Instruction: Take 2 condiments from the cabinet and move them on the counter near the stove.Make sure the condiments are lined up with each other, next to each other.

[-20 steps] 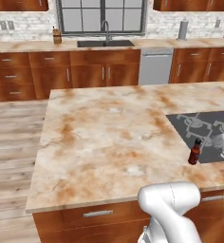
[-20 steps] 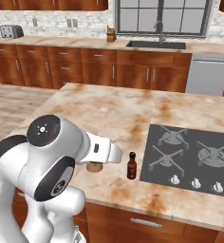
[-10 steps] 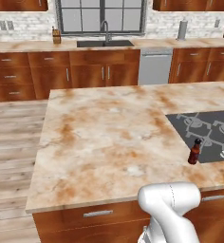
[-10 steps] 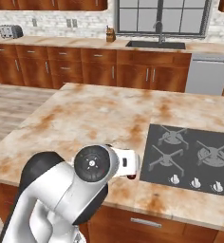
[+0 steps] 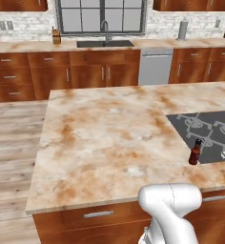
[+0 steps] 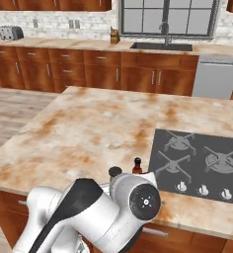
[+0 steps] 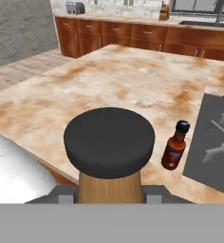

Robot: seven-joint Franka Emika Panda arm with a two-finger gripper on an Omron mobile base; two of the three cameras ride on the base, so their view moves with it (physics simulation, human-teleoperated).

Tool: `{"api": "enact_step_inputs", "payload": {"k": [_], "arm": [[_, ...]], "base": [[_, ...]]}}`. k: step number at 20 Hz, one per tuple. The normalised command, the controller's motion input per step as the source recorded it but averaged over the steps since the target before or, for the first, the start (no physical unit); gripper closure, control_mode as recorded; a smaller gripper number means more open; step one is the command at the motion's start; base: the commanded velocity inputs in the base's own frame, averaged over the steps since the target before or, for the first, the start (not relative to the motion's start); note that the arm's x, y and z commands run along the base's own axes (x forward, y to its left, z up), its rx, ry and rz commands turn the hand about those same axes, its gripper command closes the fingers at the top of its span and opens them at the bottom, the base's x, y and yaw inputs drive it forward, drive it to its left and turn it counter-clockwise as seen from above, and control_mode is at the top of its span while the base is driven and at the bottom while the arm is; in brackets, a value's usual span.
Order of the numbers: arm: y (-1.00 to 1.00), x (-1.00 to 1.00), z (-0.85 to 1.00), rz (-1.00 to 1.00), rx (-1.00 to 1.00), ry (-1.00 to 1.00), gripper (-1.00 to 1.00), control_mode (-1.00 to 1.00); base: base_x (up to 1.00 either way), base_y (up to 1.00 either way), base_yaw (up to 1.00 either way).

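two condiments show up close in the hand view: nearest, the shaker (image 7: 109, 156), tan body under a broad dark top, sits right between the gripper (image 7: 109, 192) fingers, whose grey bases flank its sides low in the picture; the pincer is narrowed onto it and holding it. just beyond and to its right in that view stands the sauce bottle (image 7: 174, 145), upright on the counter (image 7: 109, 80), near the shaker but apart from it, and close beside the stove (image 7: 213, 142) edge.

from the right base view the shaker's dark top (image 6: 115, 172) peeks out behind the robot's white arm, with the bottle (image 6: 136, 166) just beside it, both by the near-left corner of the stove (image 6: 202, 163). whether the shaker's base touches the counter (image 6: 89, 128) i cannot tell.

from the left base view the bottle (image 5: 195, 152) stands at the stove's (image 5: 205, 133) near edge, on the counter (image 5: 109, 133).

farther back, past a strip of wood floor (image 5: 14, 138), runs the wall counter with a sink (image 5: 105, 44), a dishwasher (image 5: 155, 66), and a toaster (image 6: 12, 33) at the far left of the right base view.
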Motion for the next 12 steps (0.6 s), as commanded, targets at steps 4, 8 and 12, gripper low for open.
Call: {"api": "enact_step_inputs", "payload": {"k": [4, 8, 12], "arm": [[-0.07, 0.07, -0.26, 0.19, 0.07, -0.04, 1.0, -1.0], [-0.17, 0.22, -0.12, 0.07, 0.04, -0.05, 1.0, -1.0], [-0.01, 0.34, -0.13, 0.0, 0.06, -0.1, 1.0, -1.0]], "base": [[0.0, 0.0, 0.0], [0.0, 0.0, 0.0], [0.0, 0.0, 0.0]]}}
